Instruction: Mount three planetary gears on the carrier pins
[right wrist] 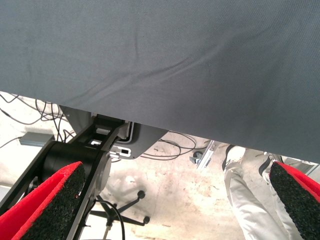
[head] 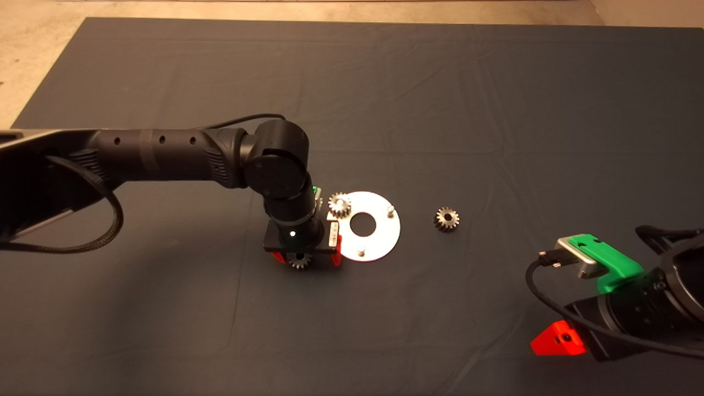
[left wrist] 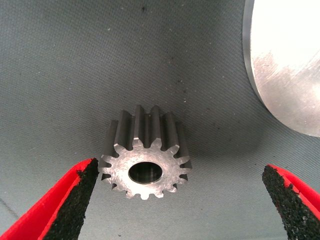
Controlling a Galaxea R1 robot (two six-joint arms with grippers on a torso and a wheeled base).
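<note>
One gear (left wrist: pixel 144 161) half-hidden beneath left gripper (left wrist: pixel 180 200)

Mat (head: pixel 495 110) dark grey-blue, fine woven texture. Disc (head: pixel 379 217) bright silver, pins (head: pixel 390 209) silver. Gears (head: pixel 446 219) dull silver-grey, darker between the teeth. Arms (head: pixel 165 154) black. Left gripper (left wrist: pixel 180 200) has red fingers (left wrist: pixel 47 205), black gritty pads. Right gripper (head: pixel 558 338) red fingers, green bracket (head: pixel 605 264). Floor (head: pixel 33 49) beige.
</note>
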